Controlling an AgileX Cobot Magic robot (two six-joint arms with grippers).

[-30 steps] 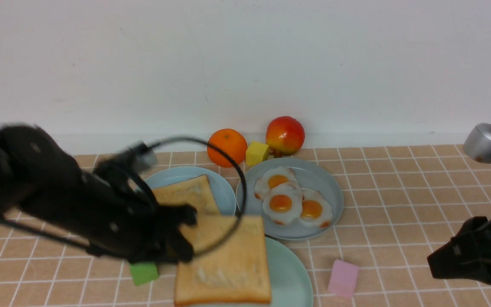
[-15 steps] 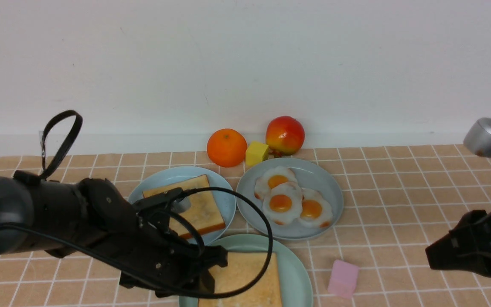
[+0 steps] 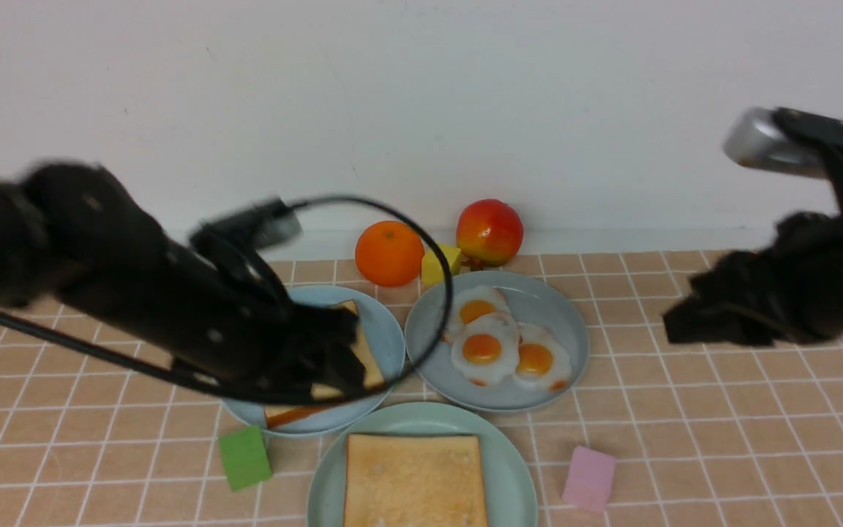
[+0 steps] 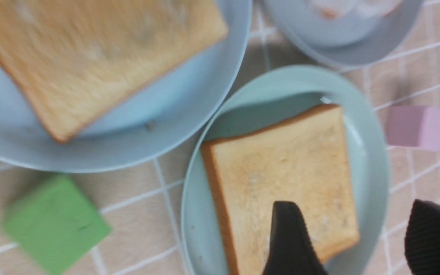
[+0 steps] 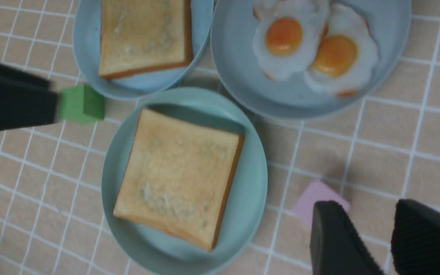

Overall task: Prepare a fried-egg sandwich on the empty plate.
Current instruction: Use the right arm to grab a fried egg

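Note:
One toast slice (image 3: 413,479) lies flat on the mint-green plate (image 3: 509,468) at the front, nothing gripping it. My left gripper (image 3: 334,351) hovers blurred above the light-blue plate (image 3: 385,329), covering most of the second toast slice (image 3: 370,362). In the left wrist view its jaws (image 4: 351,206) stand open and empty over the plated toast's (image 4: 281,168) edge. Three fried eggs (image 3: 484,350) overlap on the grey-blue plate (image 3: 560,315). My right gripper (image 3: 674,322) hangs raised at the right, open (image 5: 367,204) with nothing between its fingers.
An orange (image 3: 389,252), a yellow block (image 3: 442,262) and a red apple (image 3: 489,231) sit by the back wall. A green block (image 3: 244,457) lies left of the mint plate, a pink block (image 3: 589,477) to its right.
The left gripper set the toast on the mint-green plate, opened, and drew up and back over the light-blue plate. The right arm rose and moved inward.

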